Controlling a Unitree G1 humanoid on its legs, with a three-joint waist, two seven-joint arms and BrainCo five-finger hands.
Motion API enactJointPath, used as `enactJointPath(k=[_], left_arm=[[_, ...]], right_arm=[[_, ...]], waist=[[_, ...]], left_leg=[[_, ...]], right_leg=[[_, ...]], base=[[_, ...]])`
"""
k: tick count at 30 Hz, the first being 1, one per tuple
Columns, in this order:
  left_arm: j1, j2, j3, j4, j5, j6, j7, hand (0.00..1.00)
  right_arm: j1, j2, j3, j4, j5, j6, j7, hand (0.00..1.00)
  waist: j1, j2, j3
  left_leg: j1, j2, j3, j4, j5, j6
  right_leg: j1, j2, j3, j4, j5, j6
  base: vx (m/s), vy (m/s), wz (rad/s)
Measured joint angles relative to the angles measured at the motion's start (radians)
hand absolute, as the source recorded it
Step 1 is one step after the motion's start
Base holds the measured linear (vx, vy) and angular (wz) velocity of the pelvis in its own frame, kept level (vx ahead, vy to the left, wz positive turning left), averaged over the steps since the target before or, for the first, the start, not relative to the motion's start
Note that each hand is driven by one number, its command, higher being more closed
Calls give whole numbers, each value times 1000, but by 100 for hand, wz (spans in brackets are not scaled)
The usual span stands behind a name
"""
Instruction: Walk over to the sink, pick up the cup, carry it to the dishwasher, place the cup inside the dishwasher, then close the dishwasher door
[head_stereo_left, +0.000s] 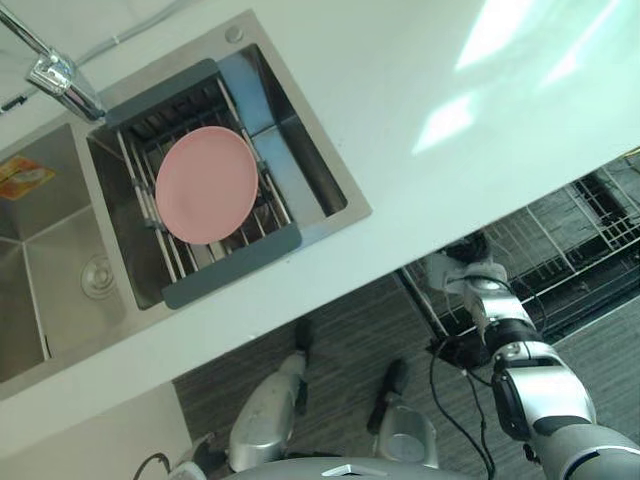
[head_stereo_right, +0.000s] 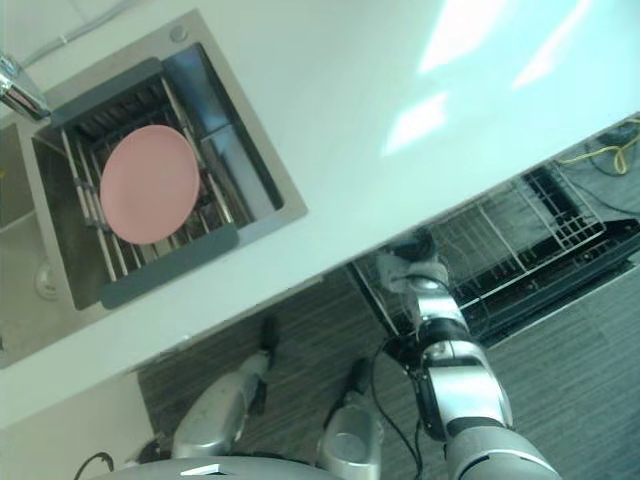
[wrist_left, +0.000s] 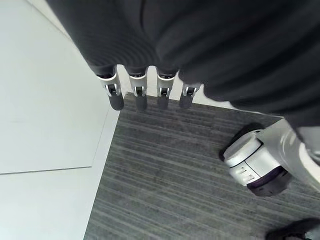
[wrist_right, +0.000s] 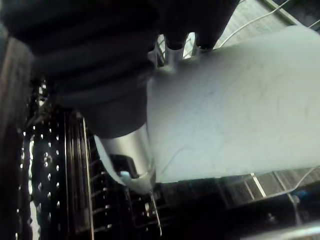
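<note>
The cup (wrist_right: 235, 105) is in the right hand (wrist_right: 131, 159), whose thumb and fingers are curled round its pale side. It is held off the floor at the tabletop's (head_stereo_left: 400, 100) edge, by the end of the dishwasher's wire rack (head_stereo_left: 590, 230). The left hand (wrist_left: 138, 92) hangs over the grey floor (wrist_left: 165, 175), fingers straight and holding nothing. Well apart, a pink plate (head_stereo_left: 205, 185) lies on a drainer (head_stereo_left: 230, 265) in the sink (head_stereo_left: 330, 185), beside the tap (head_stereo_left: 60, 75).
</note>
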Motion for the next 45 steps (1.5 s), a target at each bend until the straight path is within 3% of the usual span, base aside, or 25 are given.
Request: enactJointPath(k=[6, 7, 17, 25, 27, 31, 36, 40, 45], left_arm=[[1, 2, -38, -8, -19, 2, 10, 0], [1, 2, -39, -21, -19, 4, 9, 0], [1, 5, -48, -40, -36, 29, -9, 0], [0, 5, -37, -43, -15, 52, -34, 0], [2, 7, -27, -40, -5, 59, -42, 0], [18, 12, -2, -15, -9, 71, -51, 0], [24, -8, 181, 73, -71, 89, -47, 0], [22, -42, 326, 142, -132, 99, -30, 0], [11, -66, 379, 161, -196, 126, -29, 0]], right_arm=[[-78, -22, 59, 33, -82, 1, 74, 100], [-81, -31, 76, 33, -92, 0, 86, 0], [-85, -36, 132, 54, -92, 21, 130, 0], [-12, 5, 72, 47, -49, 42, 107, 0], [49, 35, 44, -18, -12, 41, 96, 0], [240, 108, 20, -184, 36, 38, 72, 0], [437, 155, -91, -370, 93, 67, 82, 0], [534, 169, -244, -460, 119, 66, 125, 0], [586, 170, -336, -498, 236, 70, 197, 0]], waist=[[8, 19, 23], [10, 20, 29], [6, 23, 35], [9, 14, 31], [7, -4, 20], [5, -78, -76], [-23, -139, -194], [-64, -158, -243], [-103, -162, -287]], left_leg=[[-22, 0, -12, 0, 5, -1], [-22, -1, -14, 0, 5, -1], [-23, 2, -25, 0, 7, -6], [15, 4, -5, 0, -1, -16], [33, 9, 5, 0, -8, -15], [78, 20, 70, 0, -36, -13], [147, 34, 153, -1, -80, -17], [202, 46, 218, -1, -103, -20], [232, 64, 265, -1, -122, -32]], right_leg=[[-18, 0, -14, 10, -1, 0], [-18, -1, -16, 13, -3, 0], [-17, 1, -23, 19, -18, -10], [19, 0, -16, 16, -13, -1], [34, 1, -9, 12, -13, -1], [51, 5, 44, 1, -17, -2], [81, 17, 115, -16, -22, -3], [101, 27, 179, -30, -15, -7], [109, 41, 225, -46, -9, -14]], base=[[-2, -9, 5], [21, -20, 5], [5, -10, 2], [3, -4, -2], [21, -20, -18], [46, -25, -39], [52, -27, -48], [27, -16, -48], [19, -17, -32]])
